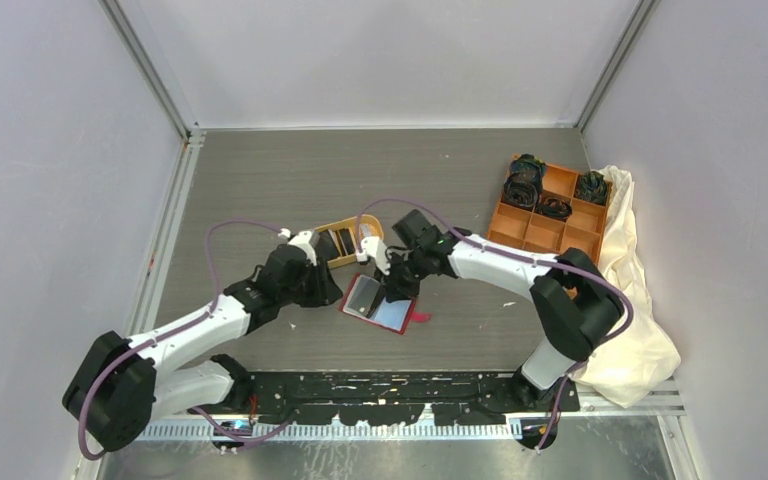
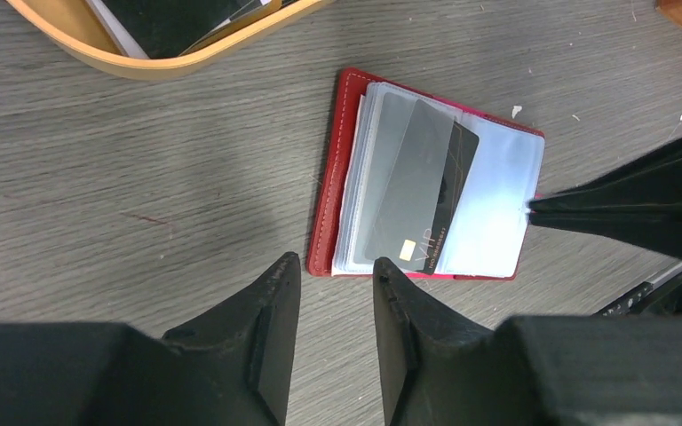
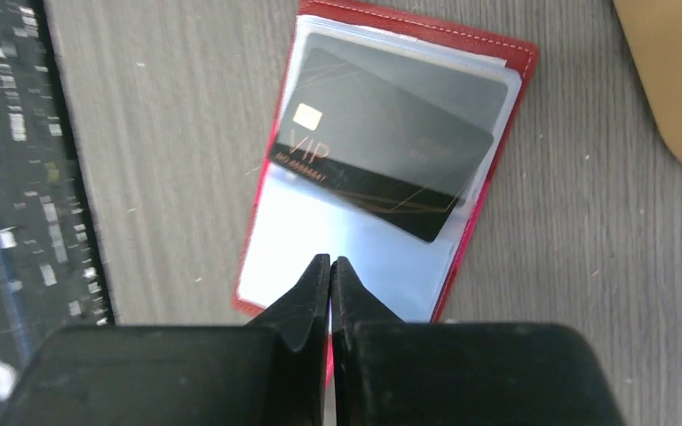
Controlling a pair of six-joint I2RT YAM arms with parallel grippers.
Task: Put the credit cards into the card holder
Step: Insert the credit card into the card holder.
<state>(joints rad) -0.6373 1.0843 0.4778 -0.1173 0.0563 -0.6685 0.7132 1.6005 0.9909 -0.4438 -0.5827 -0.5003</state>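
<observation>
The red card holder (image 1: 407, 322) lies open on the table, pale lining up. A black credit card (image 1: 363, 296) with a gold chip lies slanted on its clear sleeves; it also shows in the left wrist view (image 2: 426, 191) and the right wrist view (image 3: 382, 146). My right gripper (image 3: 330, 263) is shut, its tips just above the pale lining of the holder (image 3: 519, 80), beside the card. My left gripper (image 2: 336, 268) is open and empty, just off the holder's red edge (image 2: 324, 213). More cards (image 2: 169, 18) lie in the orange oval tray (image 2: 142, 62).
The orange oval tray (image 1: 345, 240) sits just behind the holder. An orange compartment box (image 1: 550, 210) with black coiled bands stands at the back right beside a cream cloth (image 1: 630, 300). A black perforated plate (image 1: 400, 390) runs along the near edge.
</observation>
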